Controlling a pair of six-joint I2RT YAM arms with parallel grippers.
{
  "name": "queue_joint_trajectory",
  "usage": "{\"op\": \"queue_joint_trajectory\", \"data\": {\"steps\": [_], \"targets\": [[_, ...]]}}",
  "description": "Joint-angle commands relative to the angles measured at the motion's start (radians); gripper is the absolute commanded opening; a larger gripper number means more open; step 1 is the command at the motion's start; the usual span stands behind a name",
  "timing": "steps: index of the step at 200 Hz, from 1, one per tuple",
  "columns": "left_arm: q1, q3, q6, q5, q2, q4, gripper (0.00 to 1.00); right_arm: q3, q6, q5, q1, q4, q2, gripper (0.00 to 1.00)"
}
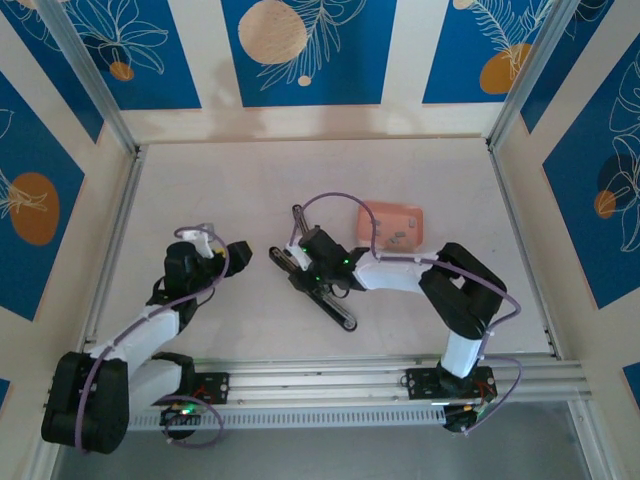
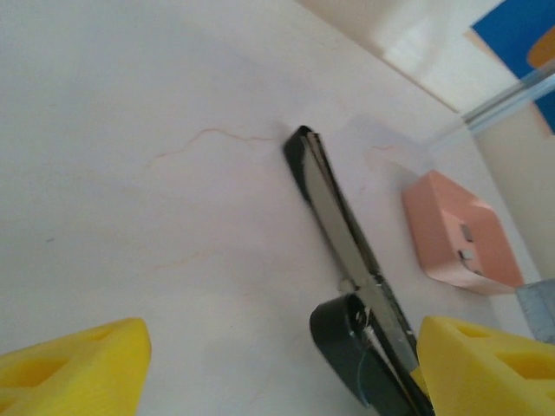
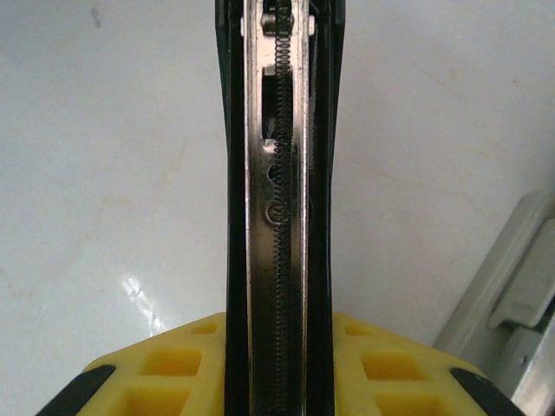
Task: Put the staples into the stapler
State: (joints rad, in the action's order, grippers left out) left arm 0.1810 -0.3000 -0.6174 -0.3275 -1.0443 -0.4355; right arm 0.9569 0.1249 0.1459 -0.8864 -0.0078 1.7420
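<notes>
right end effector (image 3: 277, 373) gripped the stapler (image 3: 277, 173), rail bared; left end effector (image 2: 277, 373) gaped empty just beside the stapler. staples (image 1: 397, 238) lay in a pink tray (image 1: 375, 215) near the stapler. the rail needed holding steady.

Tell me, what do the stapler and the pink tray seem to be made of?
Stapler: glossy black shell, probably plastic; inner rail is shiny bare metal, mirror-bright, with a thin coiled wire spring. Pink tray: matte, rounded moulded edges, likely plastic, though uncertain.
</notes>
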Motion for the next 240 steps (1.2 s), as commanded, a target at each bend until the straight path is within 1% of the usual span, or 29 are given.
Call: {"op": "queue_joint_trajectory", "data": {"steps": [1, 28, 44, 52, 66, 73, 91, 102, 129, 143, 159, 168, 185, 205, 240], "targets": [[0.025, 0.015, 0.049, -0.098, -0.004, -0.152, 0.79, -0.076, -0.1, -0.09, 0.013, 0.138, -0.099, 0.2], [0.063, 0.01, 0.143, -0.134, 0.017, -0.185, 0.79, -0.204, -0.178, -0.144, 0.026, 0.246, -0.194, 0.2], [0.075, 0.012, 0.207, -0.164, 0.038, -0.203, 0.77, -0.286, -0.223, -0.201, 0.041, 0.334, -0.246, 0.19], [0.078, 0.016, 0.25, -0.179, 0.06, -0.21, 0.76, -0.324, -0.234, -0.243, 0.056, 0.381, -0.265, 0.19], [0.081, 0.031, 0.323, -0.199, 0.105, -0.221, 0.77, -0.374, -0.245, -0.356, 0.096, 0.439, -0.289, 0.2], [0.082, 0.035, 0.352, -0.216, 0.126, -0.219, 0.77, -0.391, -0.247, -0.381, 0.11, 0.453, -0.302, 0.2], [0.085, 0.036, 0.433, -0.289, 0.165, -0.205, 0.77, -0.433, -0.297, -0.431, 0.128, 0.477, -0.336, 0.19], [0.091, 0.038, 0.447, -0.316, 0.173, -0.216, 0.76, -0.459, -0.329, -0.446, 0.136, 0.505, -0.354, 0.19], [0.127, 0.071, 0.474, -0.431, 0.139, -0.364, 0.72, -0.511, -0.37, -0.52, 0.165, 0.571, -0.386, 0.19], [0.157, 0.068, 0.516, -0.508, 0.101, -0.398, 0.67, -0.514, -0.387, -0.575, 0.178, 0.575, -0.398, 0.2], [0.204, 0.065, 0.557, -0.566, 0.072, -0.439, 0.66, -0.515, -0.392, -0.605, 0.184, 0.588, -0.41, 0.2], [0.231, 0.067, 0.581, -0.569, 0.065, -0.45, 0.66, -0.52, -0.386, -0.611, 0.189, 0.603, -0.414, 0.2], [0.263, 0.055, 0.639, -0.562, 0.071, -0.397, 0.68, -0.531, -0.367, -0.618, 0.204, 0.647, -0.419, 0.2], [0.284, 0.038, 0.697, -0.56, 0.066, -0.345, 0.69, -0.533, -0.369, -0.672, 0.209, 0.666, -0.421, 0.2], [0.305, 0.038, 0.685, -0.577, 0.018, -0.409, 0.69, -0.52, -0.369, -0.765, 0.211, 0.676, -0.418, 0.2]]}}
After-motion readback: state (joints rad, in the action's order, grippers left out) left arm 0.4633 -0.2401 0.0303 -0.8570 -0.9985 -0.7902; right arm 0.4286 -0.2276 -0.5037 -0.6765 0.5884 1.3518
